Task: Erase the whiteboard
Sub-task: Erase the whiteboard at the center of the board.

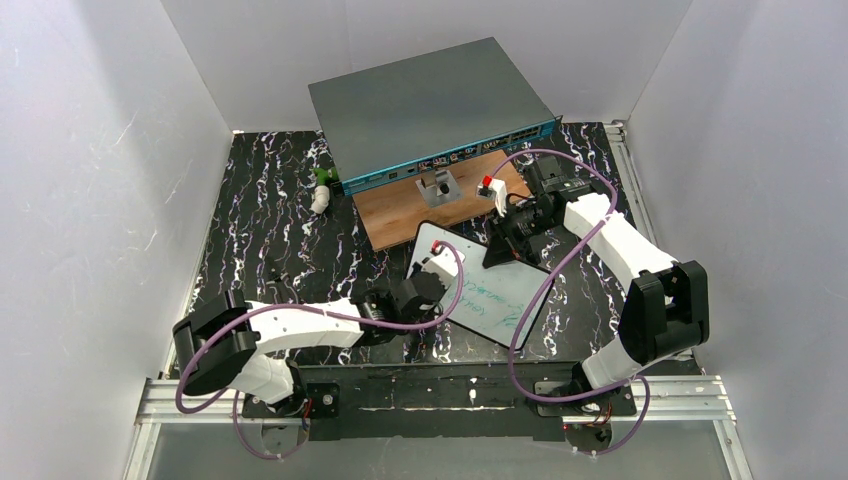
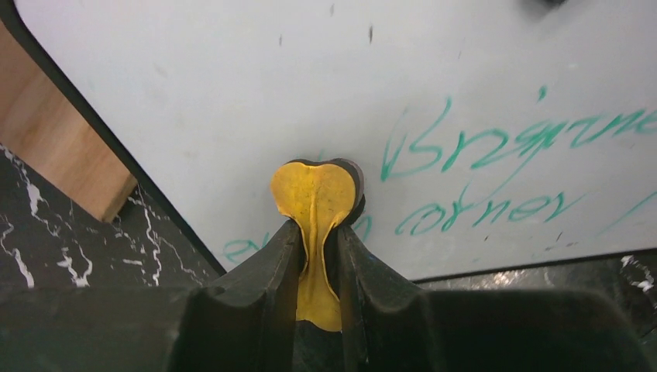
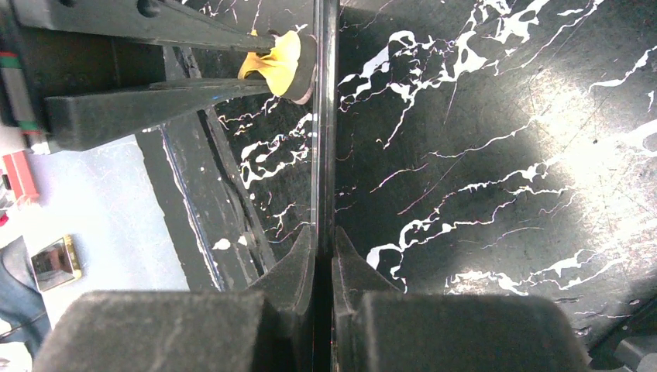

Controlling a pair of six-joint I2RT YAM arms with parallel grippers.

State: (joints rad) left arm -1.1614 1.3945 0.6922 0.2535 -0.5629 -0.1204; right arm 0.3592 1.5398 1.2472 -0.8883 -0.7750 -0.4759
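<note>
- At the middle of the black marbled surface point(image 1: 260, 200), just in front of a wooden board point(image 1: 400, 215), is the whiteboard point(image 1: 495, 290), with green handwriting point(image 2: 496, 143) on its face.
- Left hand point(image 2: 316, 232) is clamped on a yellow pad point(image 2: 314, 190), which presses against the whiteboard's face just beside the writing.
- Right hand point(image 3: 324, 242) is pinched closed on the whiteboard's far edge, which shows edge-on between its fingers.
</note>
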